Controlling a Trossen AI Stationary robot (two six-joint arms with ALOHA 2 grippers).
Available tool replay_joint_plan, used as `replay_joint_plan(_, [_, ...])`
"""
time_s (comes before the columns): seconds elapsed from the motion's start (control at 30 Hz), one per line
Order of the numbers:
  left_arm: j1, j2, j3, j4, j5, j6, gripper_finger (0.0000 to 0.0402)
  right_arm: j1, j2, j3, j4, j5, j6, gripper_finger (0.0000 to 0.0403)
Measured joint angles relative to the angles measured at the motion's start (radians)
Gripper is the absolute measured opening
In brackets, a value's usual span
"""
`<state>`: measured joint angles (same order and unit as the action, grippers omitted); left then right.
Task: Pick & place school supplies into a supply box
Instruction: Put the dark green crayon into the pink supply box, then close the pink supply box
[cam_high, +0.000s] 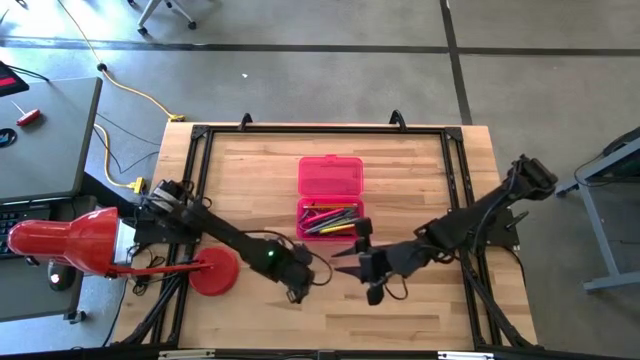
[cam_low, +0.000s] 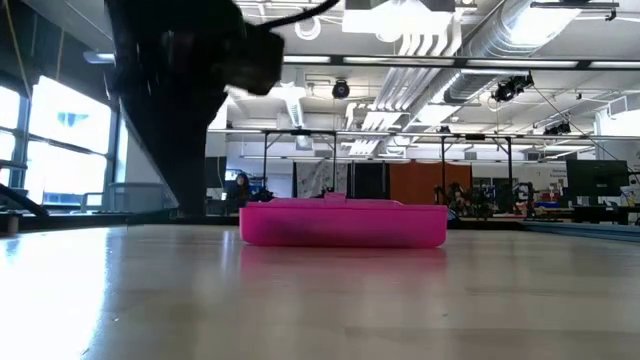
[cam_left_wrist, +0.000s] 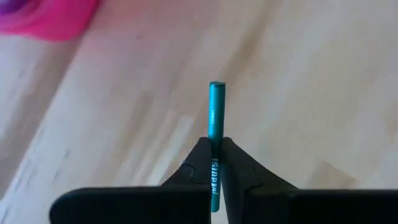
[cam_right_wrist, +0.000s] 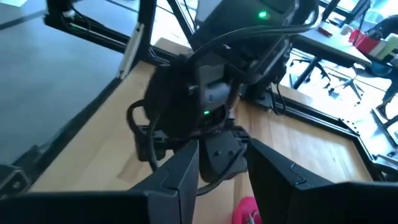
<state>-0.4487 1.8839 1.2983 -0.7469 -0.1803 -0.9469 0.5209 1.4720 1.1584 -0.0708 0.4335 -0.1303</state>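
Teal pen (cam_left_wrist: 216, 106), one of the school supplies, clamped between the fingers of the left gripper (cam_left_wrist: 214, 163) and projecting forward over bare wood. The supply box (cam_high: 330, 200), pink with its lid folded back, lies at mid-surface just beyond both grippers; its near half already holds a bundle of pens and pencils (cam_high: 328, 219). In the high view the left gripper (cam_high: 300, 283) sits in front of the box and slightly to its left.

To complete this step well, the pen should probably be carried over the open tray, turned parallel to the box's long axis, lowered close to the pile, and only then let go (a drop from height risks a bounce over the low wall).

The right gripper (cam_high: 362, 262), fingers spread and holding nothing, hovers just beside the left one, near the box's front edge; it looks like the chief obstacle on the approach path. A red round disc (cam_high: 213, 272) rests near the surface's left edge, clear of the route.
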Motion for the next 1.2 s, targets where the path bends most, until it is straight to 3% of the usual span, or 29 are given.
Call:
replay_joint_plan(0.33, [0.200, -0.002, 0.172, -0.002, -0.066, 0.374, 0.0042, 0.089, -0.014, 0.000, -0.023, 0.070, 0.003, 0.0114])
replay_joint_plan(0.53, [0.333, -0.003, 0.196, 0.030, -0.064, 0.593, 0.0052, 0.127, -0.014, 0.000, -0.059, 0.130, 0.048, 0.0114])
replay_joint_plan(0.77, [0.423, 0.054, 0.197, 0.049, -0.059, 0.637, 0.0081, 0.143, -0.014, 0.000, -0.218, 0.257, 0.178, 0.0114])
replay_joint_plan(1.03, [0.456, 0.099, 0.197, 0.055, 0.001, 0.655, 0.0106, 0.140, -0.014, -0.068, -0.284, 0.225, 0.380, 0.0114])
replay_joint_plan(1.2, [0.456, 0.060, 0.236, -0.042, -0.078, 0.655, 0.0104, 0.140, -0.014, -0.140, -0.282, 0.258, 0.454, 0.0114])
